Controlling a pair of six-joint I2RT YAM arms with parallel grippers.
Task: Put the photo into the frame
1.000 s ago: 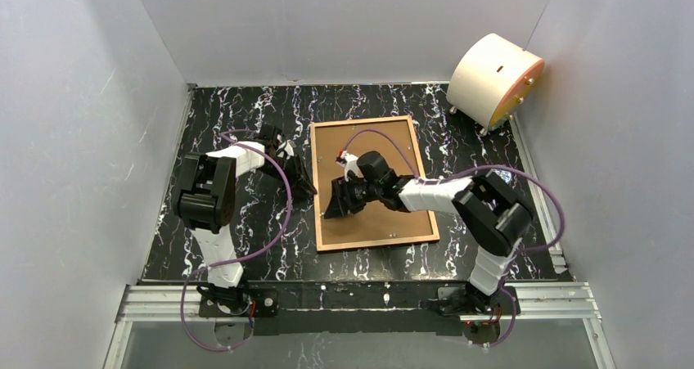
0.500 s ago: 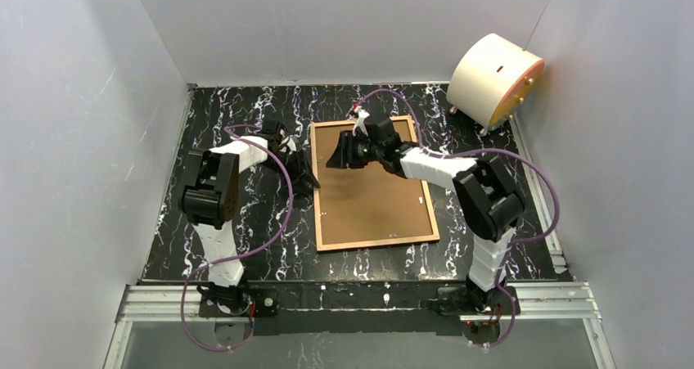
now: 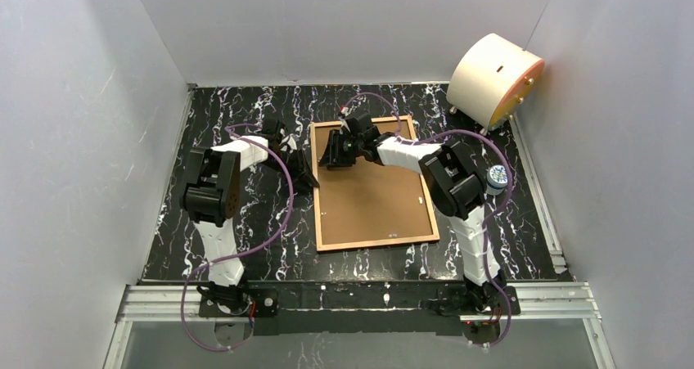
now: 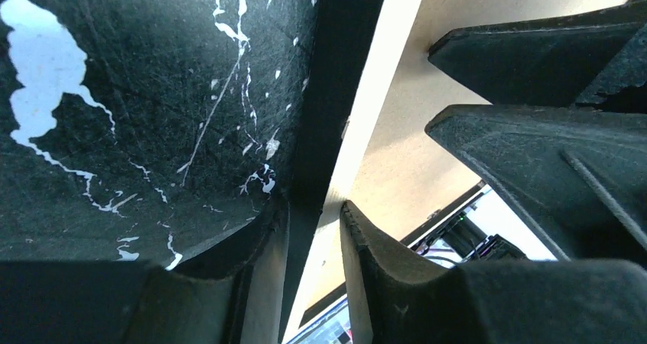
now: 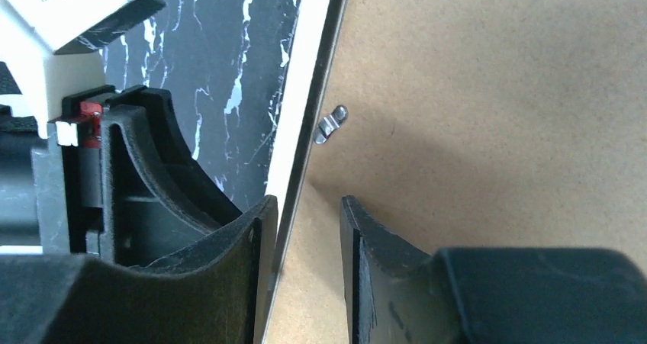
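Observation:
The frame (image 3: pixel 376 241) lies flat on the black marble table, back up, with the brown backing board (image 3: pixel 372 197) filling it. The photo is hidden. My left gripper (image 3: pixel 304 175) sits at the frame's left edge. In the left wrist view its fingers (image 4: pixel 313 229) stand on either side of the pale rim (image 4: pixel 374 107) and press against it. My right gripper (image 3: pixel 330 152) is at the far-left corner. It (image 5: pixel 309 222) is open and is over the board, just inside the rim (image 5: pixel 309 77), with bare board showing beside the inner finger.
A small metal clip (image 5: pixel 330 123) sits at the board's edge just ahead of the right fingers. A cream drum (image 3: pixel 493 78) stands at the back right. A small blue-and-white round object (image 3: pixel 496 177) lies right of the frame. Grey walls close in three sides.
The right gripper moved from the middle of the board up to the frame's far-left corner, and its jaws narrowed. The left gripper stayed at the left edge.

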